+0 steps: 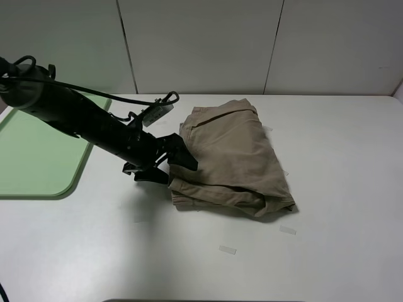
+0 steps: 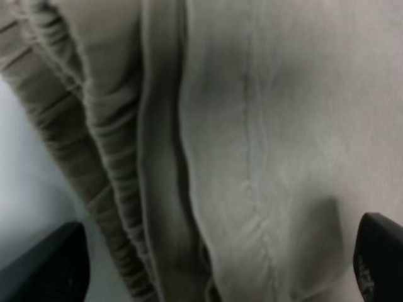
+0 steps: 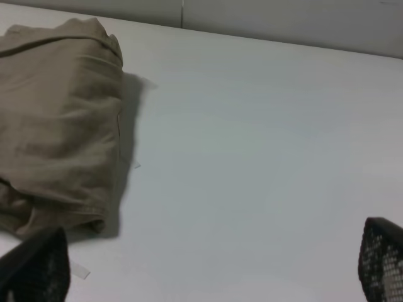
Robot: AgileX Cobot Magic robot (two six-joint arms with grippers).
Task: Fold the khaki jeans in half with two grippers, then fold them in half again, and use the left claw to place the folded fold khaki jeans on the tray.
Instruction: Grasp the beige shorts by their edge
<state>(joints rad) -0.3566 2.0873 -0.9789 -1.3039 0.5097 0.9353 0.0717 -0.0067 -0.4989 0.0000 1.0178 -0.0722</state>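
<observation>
The khaki jeans (image 1: pixel 230 157) lie folded into a thick bundle at the middle of the white table. My left claw (image 1: pixel 173 165) is at the bundle's left edge, low over the table, with its jaws spread wide. In the left wrist view the jeans (image 2: pixel 252 126) fill the frame between the two dark fingertips (image 2: pixel 378 258), and the left gripper (image 2: pixel 217 264) is open. The mint-green tray (image 1: pixel 38 157) lies at the far left, partly behind the left arm. My right gripper (image 3: pixel 211 264) is open and empty over bare table, to the right of the jeans (image 3: pixel 56 126); it is out of the exterior view.
Two small clear tape scraps (image 1: pixel 227 250) (image 1: pixel 288 230) lie on the table in front of the jeans. A grey panelled wall (image 1: pixel 201 44) stands behind the table. The left arm's black cable (image 1: pixel 113 95) loops above the tray's right edge.
</observation>
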